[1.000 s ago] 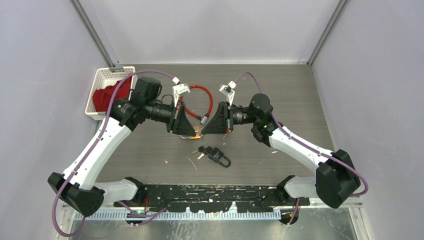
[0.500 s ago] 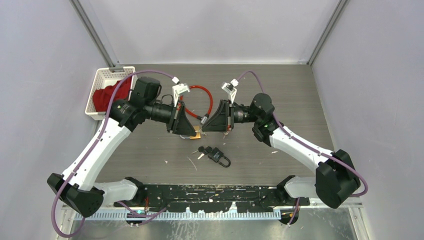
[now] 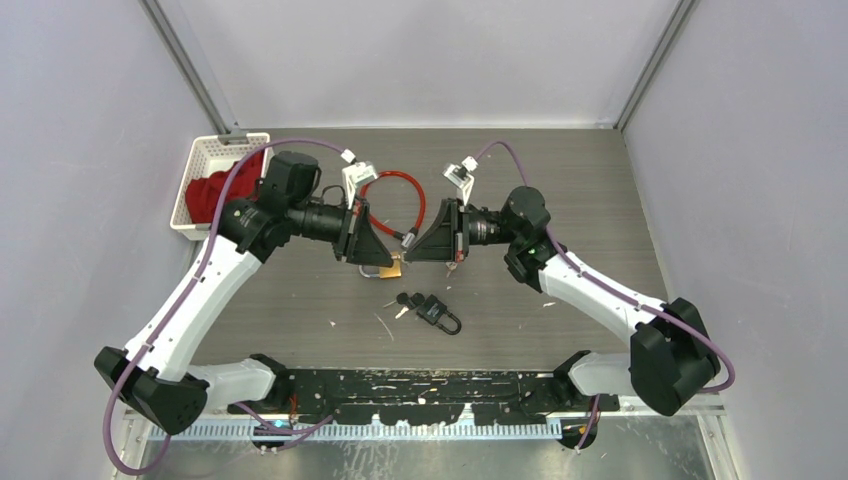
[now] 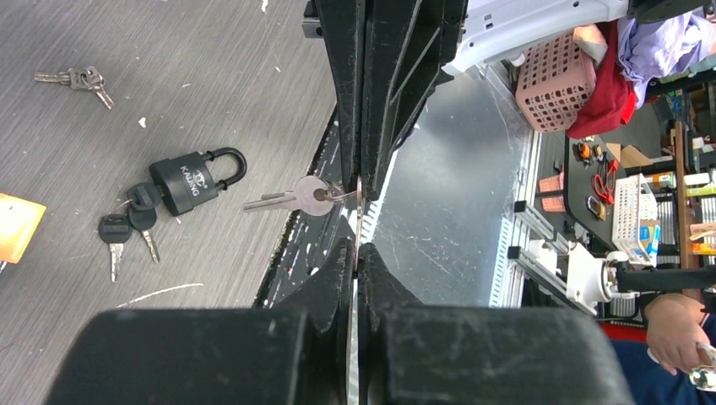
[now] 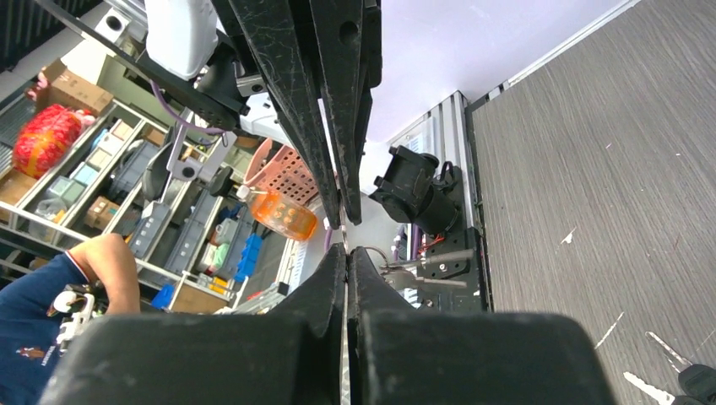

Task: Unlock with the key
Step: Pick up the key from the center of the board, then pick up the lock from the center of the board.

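Moved: the left tool (image 4: 356,247) has barely moved.
Left tool: fingers together.
Right tool (image 5: 346,249): fingers together too, tip to tip with the left tool.
Key: the silver key (image 4: 287,200) hangs by its key ring (image 4: 332,192) right where the two tips meet. Which tool bears it I cannot tell.
Locks: the brass padlock lies just under the tips. A black padlock (image 4: 187,184) with its own keys lies nearer the arm bases, apart from it.
Step in hand: probably settling the grip on the key before it goes to a keyhole.
How to do it well: one tool should pinch the key's flat head so the blade points out straight. Pinching the loose ring instead would let the key swing. The other tool should let go only once that hold is firm, then steady the lock body.
Risk: if both tools release, the key drops.
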You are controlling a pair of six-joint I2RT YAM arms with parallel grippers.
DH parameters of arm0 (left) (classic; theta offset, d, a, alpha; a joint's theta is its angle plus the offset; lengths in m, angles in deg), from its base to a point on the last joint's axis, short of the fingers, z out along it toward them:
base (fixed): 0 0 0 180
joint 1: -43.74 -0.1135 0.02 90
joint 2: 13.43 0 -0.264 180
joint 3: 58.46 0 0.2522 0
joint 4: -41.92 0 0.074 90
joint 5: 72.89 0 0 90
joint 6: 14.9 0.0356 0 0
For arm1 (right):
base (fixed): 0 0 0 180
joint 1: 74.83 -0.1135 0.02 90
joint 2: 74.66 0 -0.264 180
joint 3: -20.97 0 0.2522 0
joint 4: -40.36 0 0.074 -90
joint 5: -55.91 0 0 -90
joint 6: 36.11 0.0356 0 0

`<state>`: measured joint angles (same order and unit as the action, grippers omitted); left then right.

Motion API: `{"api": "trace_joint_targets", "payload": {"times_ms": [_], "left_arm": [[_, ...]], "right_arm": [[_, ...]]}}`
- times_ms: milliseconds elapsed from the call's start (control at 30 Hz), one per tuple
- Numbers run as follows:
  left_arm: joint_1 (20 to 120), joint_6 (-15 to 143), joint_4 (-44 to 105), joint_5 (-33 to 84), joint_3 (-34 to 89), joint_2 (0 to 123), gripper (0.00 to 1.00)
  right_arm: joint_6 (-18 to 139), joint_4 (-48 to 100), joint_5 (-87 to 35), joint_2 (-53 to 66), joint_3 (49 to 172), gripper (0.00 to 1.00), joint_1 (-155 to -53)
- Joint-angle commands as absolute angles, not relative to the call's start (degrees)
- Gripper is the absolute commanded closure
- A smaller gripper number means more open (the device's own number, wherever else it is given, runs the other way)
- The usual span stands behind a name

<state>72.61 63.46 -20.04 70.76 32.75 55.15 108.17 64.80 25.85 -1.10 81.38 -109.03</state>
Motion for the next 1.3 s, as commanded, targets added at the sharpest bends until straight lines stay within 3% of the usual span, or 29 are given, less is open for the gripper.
{"api": "trace_joint_targets", "payload": {"times_ms": [0,33,67,100,133,200,300,500,933,1267], "left_arm": [[72.6,64.3,-17.1,70.7,33.1,53.9,0.93],[72.6,65.9,-18.2,69.0,33.5,54.0,0.78],[72.6,67.9,-19.7,66.7,34.0,54.3,0.54],[72.6,70.7,-22.3,64.2,34.8,54.6,0.39],[72.6,73.8,-24.4,61.6,35.6,55.1,0.27],[72.6,80.5,-29.0,55.4,36.8,56.2,0.14],[72.5,90.4,-35.4,44.4,37.4,58.7,0.09],[72.6,99.7,-39.6,28.0,37.4,71.3,0.07],[73.8,113.5,-24.6,33.5,36.1,90.1,0.11],[77.3,116.6,-12.1,29.6,30.0,92.3,0.07]], "right_arm": [[109.6,69.7,25.2,-1.5,82.1,0.99,-108.6],[109.8,69.6,25.2,-1.7,81.9,0.99,-108.2],[109.8,69.3,25.3,-1.8,81.9,0.99,-107.6],[109.8,68.2,25.4,-1.9,81.8,0.99,-106.8],[109.8,67.1,25.7,-2.0,81.6,0.99,-105.6],[109.3,63.0,26.4,-2.2,80.9,0.99,-103.0],[105.9,55.1,26.0,-3.2,79.7,0.99,-99.1],[91.7,30.3,13.2,-8.4,80.2,0.99,-93.7],[87.6,18.6,7.6,-17.7,77.6,0.99,-87.2],[87.7,17.7,8.4,-18.7,79.2,0.99,-87.1]]}}
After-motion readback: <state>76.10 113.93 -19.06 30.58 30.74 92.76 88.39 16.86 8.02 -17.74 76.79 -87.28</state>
